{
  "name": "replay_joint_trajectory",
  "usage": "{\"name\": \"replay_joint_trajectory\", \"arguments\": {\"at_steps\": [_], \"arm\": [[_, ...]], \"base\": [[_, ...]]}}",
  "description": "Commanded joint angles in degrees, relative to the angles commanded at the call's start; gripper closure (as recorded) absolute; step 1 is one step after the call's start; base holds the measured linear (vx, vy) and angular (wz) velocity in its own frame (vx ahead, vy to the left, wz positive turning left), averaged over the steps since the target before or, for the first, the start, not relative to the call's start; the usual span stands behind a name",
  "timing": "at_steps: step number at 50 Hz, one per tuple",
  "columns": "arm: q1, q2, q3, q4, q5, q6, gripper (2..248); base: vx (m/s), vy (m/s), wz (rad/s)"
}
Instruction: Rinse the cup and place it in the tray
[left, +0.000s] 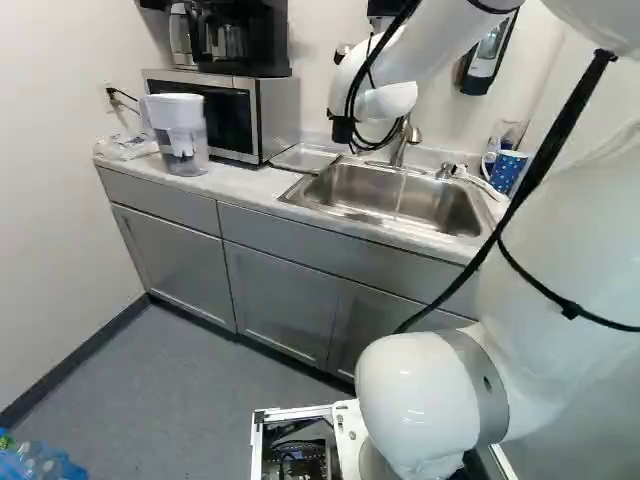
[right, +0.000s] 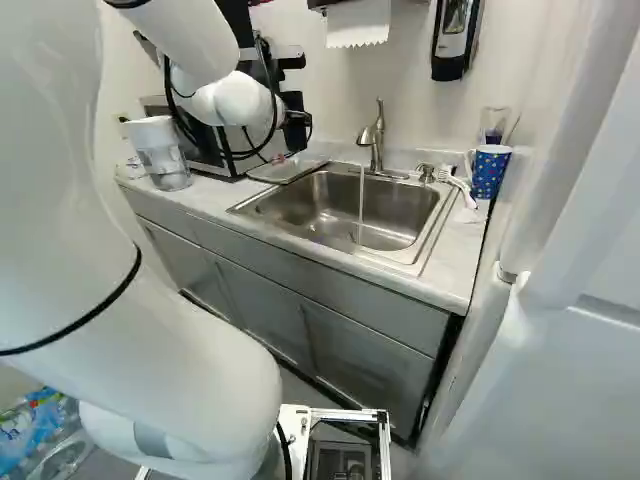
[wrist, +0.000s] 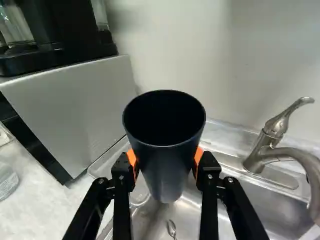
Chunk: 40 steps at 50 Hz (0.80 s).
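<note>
In the right base view my gripper (right: 297, 121) is beyond the arm's white wrist, left of the faucet, its fingertips hard to make out. The wrist view shows the gripper (wrist: 165, 162) shut on a black cup (wrist: 167, 167), an orange pad on either side. The cup's mouth faces up and its dark inside shows no detail. Beneath and beyond the cup lies the shallow tray (wrist: 111, 159), beside the microwave, partly hidden; it also shows in the left base view (left: 306, 158). Water runs from the faucet (right: 375, 137) into the steel sink (right: 310, 205).
The microwave (left: 262, 115), with a coffee maker (left: 238, 38) on top, stands left of the tray. A water pitcher (left: 182, 135) is farther left. A blue dotted mug (right: 489, 172) and a brush (right: 458, 187) are right of the sink. A spoon (wrist: 171, 228) lies in the sink.
</note>
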Motion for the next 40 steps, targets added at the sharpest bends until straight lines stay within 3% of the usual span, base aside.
{"name": "replay_joint_trajectory", "arguments": {"at_steps": [21,40], "arm": [[2.23,-6.1,-5.6,0.0,0.0,0.0,126],[3.42,-10.29,-7.74,0.0,1.21,0.0,126]], "base": [[0.0,0.0,0.0],[0.0,0.0,0.0]]}}
